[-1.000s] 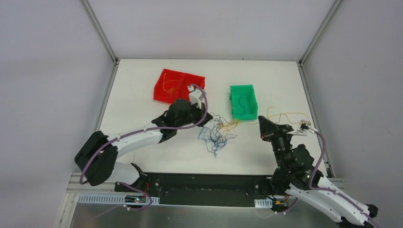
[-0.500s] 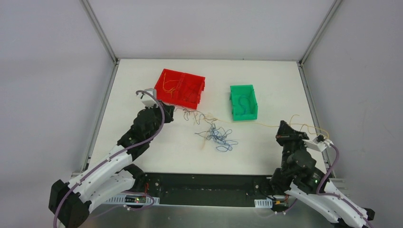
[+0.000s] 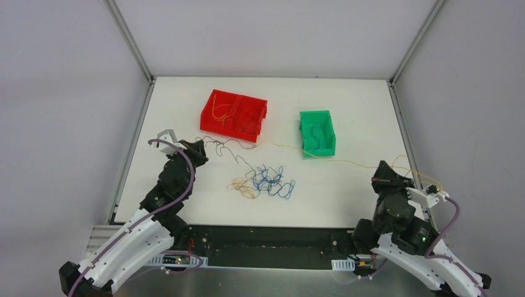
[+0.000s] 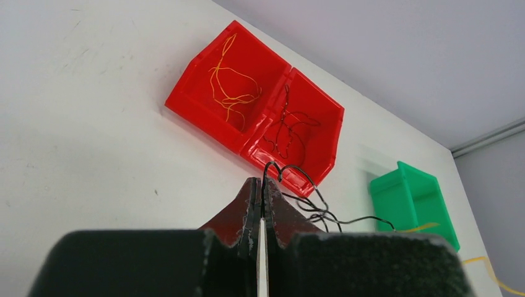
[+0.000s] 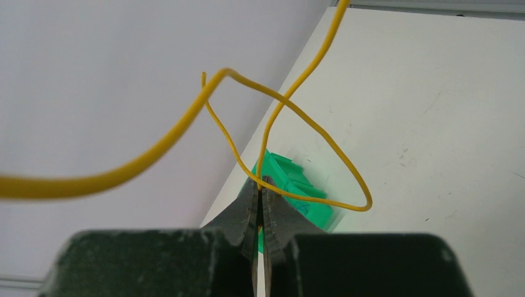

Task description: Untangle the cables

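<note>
left gripper: pinched tight, my tips pressed together with a dark cable nipped between them
dark cable: it loops up out of my left tips, then trails off to their right across the white table toward the tangle
red bin: just beyond my left tips and a little to their right; its left compartment holds a yellow-orange wire, its right compartment a dark wire
tangle: blue loops with some pale orange loops on the side nearer my left tips; it lies on the table between my two pairs of fingers, closer to the left pair, apart from both bins
green bin: beyond the tangle and nearer my right tips than my left; a blue wire curls inside it
yellow cable: it starts near the red bin's near right corner, passes just in front of the green bin and comes to my right tips, where it curls in loose loops above them
right gripper: clamped closed on the yellow cable, well apart from the tangle and near the table's right edge
</note>
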Robot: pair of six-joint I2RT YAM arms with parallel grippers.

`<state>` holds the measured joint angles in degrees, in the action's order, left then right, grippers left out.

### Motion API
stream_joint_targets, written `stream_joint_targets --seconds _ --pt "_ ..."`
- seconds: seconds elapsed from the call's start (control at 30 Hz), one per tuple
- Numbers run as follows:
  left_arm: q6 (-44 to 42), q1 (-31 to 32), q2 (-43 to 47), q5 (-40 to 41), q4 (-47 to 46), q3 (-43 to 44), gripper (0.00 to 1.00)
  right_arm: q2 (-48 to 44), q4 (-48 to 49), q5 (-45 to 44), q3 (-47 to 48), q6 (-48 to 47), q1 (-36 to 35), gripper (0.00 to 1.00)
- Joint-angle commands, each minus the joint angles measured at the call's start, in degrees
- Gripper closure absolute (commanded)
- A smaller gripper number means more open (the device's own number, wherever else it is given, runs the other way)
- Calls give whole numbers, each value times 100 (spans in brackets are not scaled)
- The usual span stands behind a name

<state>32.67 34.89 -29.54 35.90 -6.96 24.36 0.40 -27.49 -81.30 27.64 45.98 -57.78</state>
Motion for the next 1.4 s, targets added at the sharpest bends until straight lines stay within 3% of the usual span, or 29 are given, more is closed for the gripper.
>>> stream_joint_targets --seconds 0.0,0.17,0.3,0.53,0.63,0.7,0.9,1.1,1.27,1.37 --pt "98 25 -158 290 -41 56 100 -124 -307 -270 233 348 11 100" --pt "129 26 27 616 62 20 100 -76 -376 -322 290 368 6 100" --pt "419 51 177 925 244 -29 100 -197 -1568 -625 484 1632 7 100" --pt "757 54 -126 1165 552 147 100 336 -1001 -398 546 1010 0 100" --pt "763 53 -167 927 489 142 100 749 717 503 378 -983 -1 100" --pt "746 53 -206 780 424 148 100 1085 1415 1059 281 -1731 6 100" --pt "577 57 -147 331 72 46 100 2475 1541 1797 635 -2210 4 100" --pt "-183 53 -202 -871 -651 -45 100 3819 1671 3882 1186 -3030 5 100" --pt "-681 53 -289 -2231 -1070 90 100 4102 2299 5693 995 -3658 9 100" --pt "-722 53 -289 -2708 -1453 24 100 4290 2696 6732 891 -3936 5 95"
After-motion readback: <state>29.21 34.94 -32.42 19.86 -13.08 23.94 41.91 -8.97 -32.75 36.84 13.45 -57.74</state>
